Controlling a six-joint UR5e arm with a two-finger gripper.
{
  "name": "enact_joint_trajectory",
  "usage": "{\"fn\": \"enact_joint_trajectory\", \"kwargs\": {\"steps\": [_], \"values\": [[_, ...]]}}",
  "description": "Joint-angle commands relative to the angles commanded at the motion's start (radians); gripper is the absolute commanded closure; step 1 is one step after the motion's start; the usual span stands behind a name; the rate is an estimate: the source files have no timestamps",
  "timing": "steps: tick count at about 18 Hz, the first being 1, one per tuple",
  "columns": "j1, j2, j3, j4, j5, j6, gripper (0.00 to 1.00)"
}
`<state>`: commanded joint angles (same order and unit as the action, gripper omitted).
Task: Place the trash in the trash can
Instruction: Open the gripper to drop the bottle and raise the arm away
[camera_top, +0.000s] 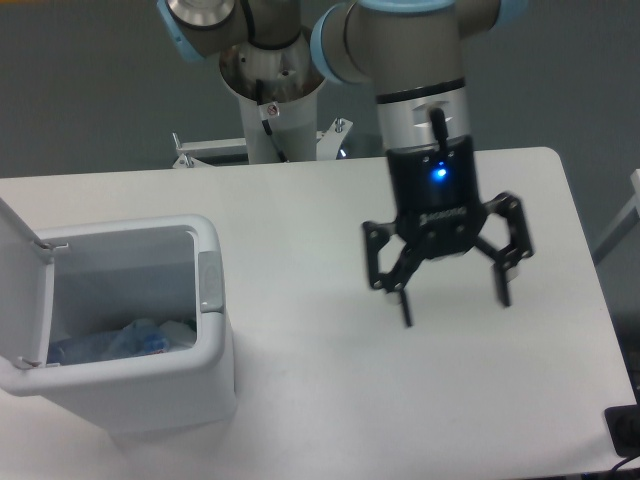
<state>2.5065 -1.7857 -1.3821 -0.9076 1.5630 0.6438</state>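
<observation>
Trash (125, 340) seen inside trash can (205, 330), lid swung open; gripper (455, 300) fingers spread, empty, raised above table (300, 350).

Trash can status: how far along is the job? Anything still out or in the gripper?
Looks done: crumpled clear plastic trash lies inside the trash can, whose lid stands open. I can't tell whether that is one piece or two. In hand: nothing; the gripper hangs open and empty above the table. Left: no trash shows on the tabletop, so likely nothing.
</observation>
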Motion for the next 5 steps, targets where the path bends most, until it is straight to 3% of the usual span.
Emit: {"fn": "enact_joint_trajectory", "kwargs": {"steps": [1, 3, 5], "values": [[0.003, 0.012, 0.002, -0.055, 0.005, 0.037, 0.0], [0.009, 0.051, 0.0, -0.218, 0.041, 0.173, 0.0], [0.021, 0.058, 0.012, -0.257, 0.045, 0.24, 0.0]]}}
